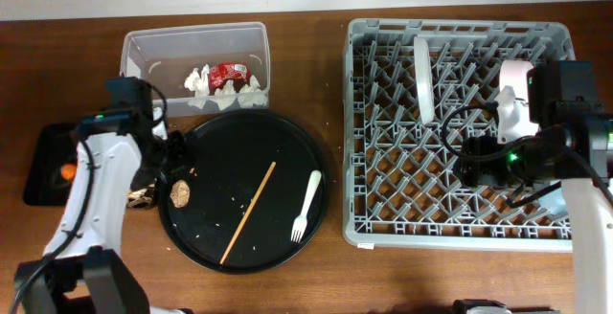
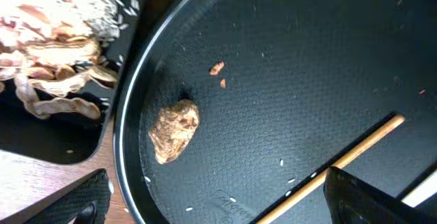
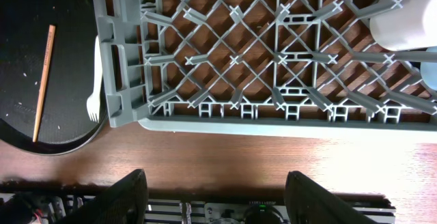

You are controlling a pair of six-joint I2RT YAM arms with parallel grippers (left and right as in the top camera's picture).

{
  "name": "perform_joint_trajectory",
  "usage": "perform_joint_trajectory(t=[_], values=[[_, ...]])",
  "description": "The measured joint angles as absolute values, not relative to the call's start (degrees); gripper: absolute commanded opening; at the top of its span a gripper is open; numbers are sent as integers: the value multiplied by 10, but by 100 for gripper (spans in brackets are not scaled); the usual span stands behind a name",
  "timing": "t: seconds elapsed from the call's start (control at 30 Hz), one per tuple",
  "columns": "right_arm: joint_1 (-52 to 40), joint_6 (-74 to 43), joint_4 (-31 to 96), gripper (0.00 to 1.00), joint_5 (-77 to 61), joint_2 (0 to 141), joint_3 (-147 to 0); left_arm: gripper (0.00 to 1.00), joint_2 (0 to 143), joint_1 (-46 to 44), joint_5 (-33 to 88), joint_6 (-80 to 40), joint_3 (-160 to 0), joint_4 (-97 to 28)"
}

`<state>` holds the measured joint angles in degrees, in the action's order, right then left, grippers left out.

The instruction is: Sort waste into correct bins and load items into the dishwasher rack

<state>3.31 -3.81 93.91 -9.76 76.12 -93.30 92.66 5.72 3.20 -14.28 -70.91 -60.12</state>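
Observation:
A brown food scrap [image 1: 179, 193] [image 2: 174, 130] lies at the left of the large round black tray [image 1: 278, 247], with rice grains scattered round it. The wooden chopstick [image 1: 248, 213] [image 2: 341, 157] [image 3: 43, 80] and white fork [image 1: 306, 205] [image 3: 94, 80] lie on that tray. My left gripper [image 1: 169, 164] [image 2: 218, 207] is open and empty above the tray's left rim, near the scrap. The clear tub [image 1: 144, 46] holds napkins [image 1: 201, 80] and a red wrapper [image 1: 230, 72]. The shallow black tray [image 1: 38, 185] [image 2: 41, 138] holds a carrot [image 1: 65, 172], shells and rice. My right gripper [image 1: 476, 161] [image 3: 222, 197] is open and empty over the grey rack [image 1: 383, 233] [image 3: 205, 111].
In the rack a white bowl [image 1: 422, 78] stands on edge and a pale dish [image 1: 515, 92] sits at the right. A white cup [image 3: 403, 16] and a light blue cup's edge [image 3: 430, 67] show in the right wrist view. Bare wooden table lies in front.

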Motion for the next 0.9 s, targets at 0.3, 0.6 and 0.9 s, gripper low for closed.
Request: perform_joint_trajectory(t=[0.3, 0.6, 0.9], values=[[33, -38, 941, 68, -98, 761, -933, 99, 1080, 41, -21, -135, -693, -574], [33, -38, 941, 68, -98, 761, -933, 99, 1087, 40, 17, -128, -691, -583], [33, -38, 940, 68, -98, 761, -933, 94, 1086, 40, 13, -128, -673, -520]])
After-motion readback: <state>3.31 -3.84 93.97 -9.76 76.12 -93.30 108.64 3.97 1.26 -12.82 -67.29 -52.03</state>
